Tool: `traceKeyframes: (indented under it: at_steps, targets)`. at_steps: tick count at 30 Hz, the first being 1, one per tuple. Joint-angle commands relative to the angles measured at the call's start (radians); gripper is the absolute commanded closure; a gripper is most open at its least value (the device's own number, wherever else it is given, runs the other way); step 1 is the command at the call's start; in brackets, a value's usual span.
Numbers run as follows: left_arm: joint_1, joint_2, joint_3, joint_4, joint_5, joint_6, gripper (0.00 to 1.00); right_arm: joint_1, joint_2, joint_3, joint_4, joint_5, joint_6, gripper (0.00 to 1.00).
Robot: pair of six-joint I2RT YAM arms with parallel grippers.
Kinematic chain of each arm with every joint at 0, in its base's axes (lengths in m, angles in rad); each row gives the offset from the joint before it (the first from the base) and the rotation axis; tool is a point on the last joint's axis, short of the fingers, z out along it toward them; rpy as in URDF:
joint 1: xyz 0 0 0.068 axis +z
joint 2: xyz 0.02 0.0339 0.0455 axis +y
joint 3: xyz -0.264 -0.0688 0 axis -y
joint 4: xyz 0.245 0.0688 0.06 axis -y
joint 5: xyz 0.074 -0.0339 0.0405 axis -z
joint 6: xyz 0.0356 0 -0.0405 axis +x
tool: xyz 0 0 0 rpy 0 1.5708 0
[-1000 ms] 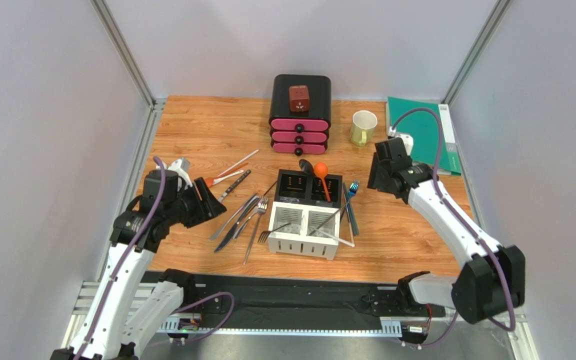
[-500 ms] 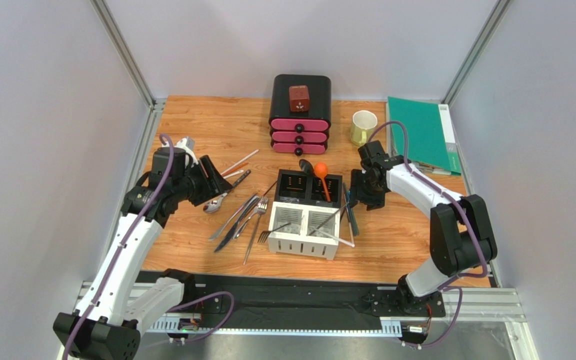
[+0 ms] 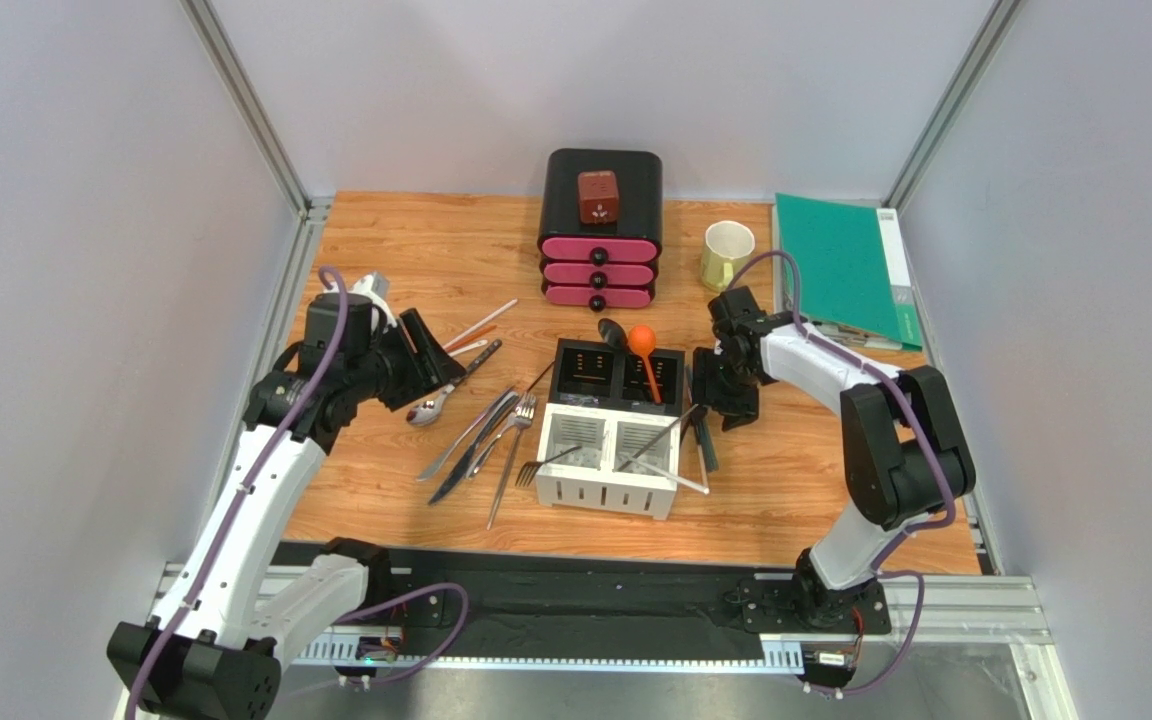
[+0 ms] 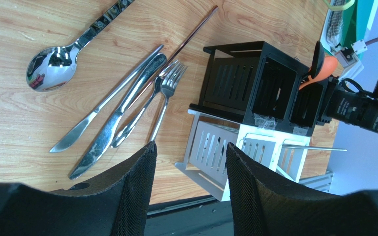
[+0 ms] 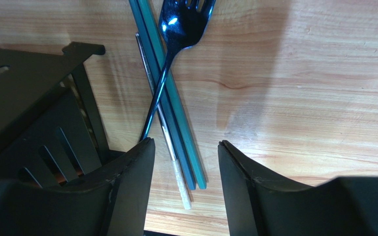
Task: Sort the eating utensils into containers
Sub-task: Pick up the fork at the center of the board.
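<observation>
Released and empty, the right end effector hovers over the blue fork and teal chopsticks lying on the table just right of the caddy, their length running through its finger gap, crosswise to closing.

White links, black joints, purple cables; left tool and right tool are black.

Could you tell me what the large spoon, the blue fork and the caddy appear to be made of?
The large spoon looks like polished metal: its bowl mirrors the surroundings. The blue fork seems glossy coated metal, given its sharp highlights, though plastic is possible. The caddy appears to be matte moulded plastic, white and black, with slotted walls.
</observation>
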Motion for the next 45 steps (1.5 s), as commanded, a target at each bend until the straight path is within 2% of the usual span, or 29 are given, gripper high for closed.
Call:
traceKeyframes:
  at_steps: [1,11,14,15,21,27,30,45]
  targets:
    - [-0.006,-0.054,-0.001,-0.004,0.004,-0.014,0.39,0.000,0.020,0.072,0.038,-0.020,0.026,0.46]
    - [-0.006,-0.111,-0.020,-0.038,-0.021,-0.018,0.39,0.003,0.210,0.249,-0.019,0.023,0.062,0.53]
    - [-0.006,-0.117,-0.018,-0.047,-0.025,-0.014,0.39,0.003,0.260,0.297,-0.071,0.049,0.072,0.62]
    - [-0.006,-0.115,-0.018,-0.049,-0.028,-0.012,0.39,0.003,0.268,0.305,-0.086,0.053,0.075,0.70]
    - [-0.006,-0.109,-0.018,-0.046,-0.031,-0.010,0.39,0.003,0.271,0.312,-0.106,0.066,0.075,0.92]
    - [-0.006,-0.095,-0.021,-0.027,-0.025,-0.003,0.39,0.003,0.238,0.322,-0.131,0.083,0.063,0.94]
    - [-0.006,-0.082,-0.020,-0.017,-0.024,0.003,0.39,0.003,0.227,0.319,-0.123,0.087,0.054,1.00]
    - [-0.006,-0.069,-0.008,-0.010,-0.019,0.028,0.39,0.003,0.086,0.328,-0.151,0.046,0.056,1.00]
